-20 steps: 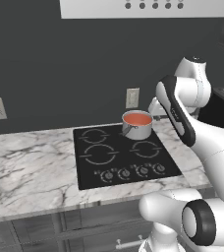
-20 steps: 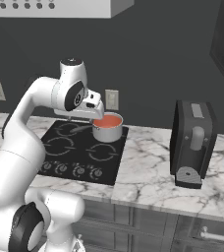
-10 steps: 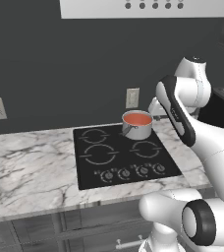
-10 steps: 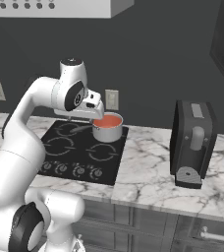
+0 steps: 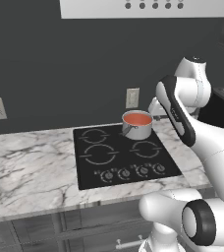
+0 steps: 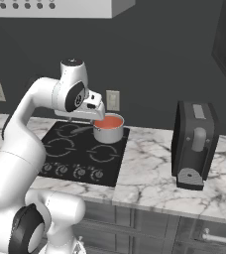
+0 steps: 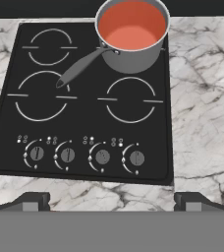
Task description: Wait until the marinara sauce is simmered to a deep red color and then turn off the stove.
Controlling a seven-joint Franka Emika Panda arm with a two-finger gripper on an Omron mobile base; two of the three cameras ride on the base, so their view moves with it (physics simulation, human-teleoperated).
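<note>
Hand view looks down on the stove [image 7: 84, 93], a black glass cooktop set in a white marble counter [image 7: 202, 88]. On its far right burner stands a small steel saucepan [image 7: 133, 54], and its handle [image 7: 79, 69] points toward the near left, over the middle of the cooktop. The marinara sauce [image 7: 131, 29] inside the pan is a smooth orange-red disc. Four round knobs [image 7: 102, 157] sit in a row along the near edge of the stove. The gripper [image 7: 112, 201] hangs above the near edge of the counter with its two fingers spread wide apart, and it holds nothing. Right base view shows a black coffee machine [image 6: 194, 144] on the counter, well apart to the right of the stove. A white wall outlet [image 6: 113, 100] is on the dark wall behind the saucepan.
</note>
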